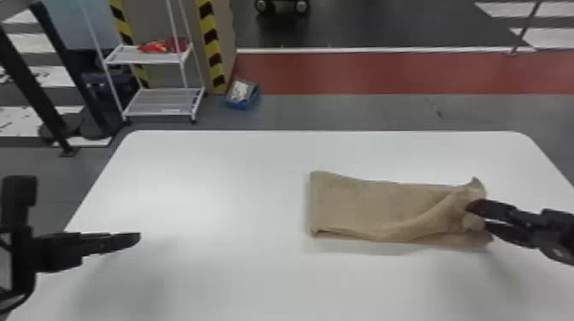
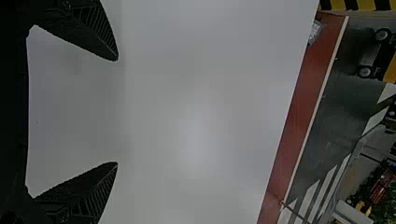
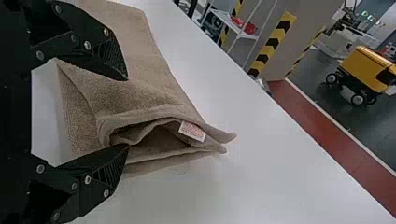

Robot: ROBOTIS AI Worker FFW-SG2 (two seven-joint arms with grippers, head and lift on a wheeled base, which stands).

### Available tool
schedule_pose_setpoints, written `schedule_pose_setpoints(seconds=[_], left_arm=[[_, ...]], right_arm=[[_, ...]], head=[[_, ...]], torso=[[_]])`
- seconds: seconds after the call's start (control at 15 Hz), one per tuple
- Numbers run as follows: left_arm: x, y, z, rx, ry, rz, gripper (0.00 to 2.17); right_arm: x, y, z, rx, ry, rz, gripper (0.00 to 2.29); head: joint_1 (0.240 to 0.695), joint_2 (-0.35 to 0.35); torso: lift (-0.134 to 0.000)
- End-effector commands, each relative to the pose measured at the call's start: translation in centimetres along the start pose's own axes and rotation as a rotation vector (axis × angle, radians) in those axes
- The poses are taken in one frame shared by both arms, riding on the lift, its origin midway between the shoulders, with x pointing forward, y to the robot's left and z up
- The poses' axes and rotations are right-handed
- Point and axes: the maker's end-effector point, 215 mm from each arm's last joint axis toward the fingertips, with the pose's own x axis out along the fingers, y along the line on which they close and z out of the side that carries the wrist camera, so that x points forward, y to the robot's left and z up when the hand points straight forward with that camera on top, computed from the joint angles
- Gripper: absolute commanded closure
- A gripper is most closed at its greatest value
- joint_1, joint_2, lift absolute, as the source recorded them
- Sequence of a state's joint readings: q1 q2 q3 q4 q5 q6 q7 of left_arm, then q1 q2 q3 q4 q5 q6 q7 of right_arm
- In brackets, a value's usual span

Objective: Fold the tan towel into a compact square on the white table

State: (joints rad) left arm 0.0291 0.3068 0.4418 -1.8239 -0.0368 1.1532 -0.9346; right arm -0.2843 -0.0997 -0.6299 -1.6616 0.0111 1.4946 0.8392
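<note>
One tan towel (image 1: 371,205) lies as a strip, its end rumpled, on the right half of one white table (image 1: 222,192). The right gripper (image 1: 476,217), two fingers wide apart around that end, hides part of it. The left gripper (image 1: 137,238), also wide, hangs over the left side. Beyond stand one rack (image 1: 156,102) and one blue box (image 1: 242,103).

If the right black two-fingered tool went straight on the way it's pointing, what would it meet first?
Most likely the rumpled near end of the folded tan cloth towel: the right tool stands open right at it. Depth is unclear, so it may already be touching.
</note>
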Motion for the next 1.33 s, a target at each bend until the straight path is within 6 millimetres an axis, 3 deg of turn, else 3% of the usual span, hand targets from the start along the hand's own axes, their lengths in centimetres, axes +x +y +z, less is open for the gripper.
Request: schedule_pose_setpoints(seconds=[0.0,0.27,0.47,0.6,0.73,0.93,1.0,1.07,1.27], left_arm=[[-0.1,0.1,0.0,0.001,0.001,0.002,0.09],[-0.2,0.2,0.1,0.002,-0.001,0.001,0.09],[0.0,-0.1,-0.1,0.003,0.003,-0.004,0.09],[0.0,-0.2,-0.2,0.002,0.005,-0.006,0.09],[-0.1,0.1,-0.1,0.010,-0.002,-0.003,0.09],[0.0,0.3,-0.3,0.011,-0.003,-0.002,0.09],[0.0,0.4,-0.2,0.014,-0.004,-0.002,0.09],[0.0,0.4,-0.2,0.015,-0.005,-0.002,0.09],[0.1,0.4,0.0,0.017,-0.008,-0.003,0.09]], right_arm=[[-0.7,0.8,-0.3,0.002,0.001,0.023,0.64],[-1.8,0.6,-1.1,0.016,0.004,0.030,0.79],[-2.2,-0.1,-1.6,0.022,0.013,0.018,0.77],[-2.3,0.1,-1.7,0.028,0.016,0.022,0.49],[-2.4,-0.3,-1.5,0.023,0.012,0.007,0.50],[-2.4,-0.1,-1.1,0.016,0.011,-0.002,0.80],[-2.4,-0.3,-0.9,0.017,0.005,-0.003,1.04],[-2.5,-0.2,-0.8,0.020,0.004,0.000,1.12],[-3.4,-0.9,-0.9,0.028,-0.001,0.001,1.12]], head=[[0.695,0.052],[0.695,0.061],[0.695,0.059],[0.695,0.054],[0.695,0.052],[0.695,0.050],[0.695,0.051],[0.695,0.051],[0.695,0.049]], torso=[[-0.123],[-0.123],[-0.123],[-0.123],[-0.123],[-0.123],[-0.123],[-0.123],[-0.123]])
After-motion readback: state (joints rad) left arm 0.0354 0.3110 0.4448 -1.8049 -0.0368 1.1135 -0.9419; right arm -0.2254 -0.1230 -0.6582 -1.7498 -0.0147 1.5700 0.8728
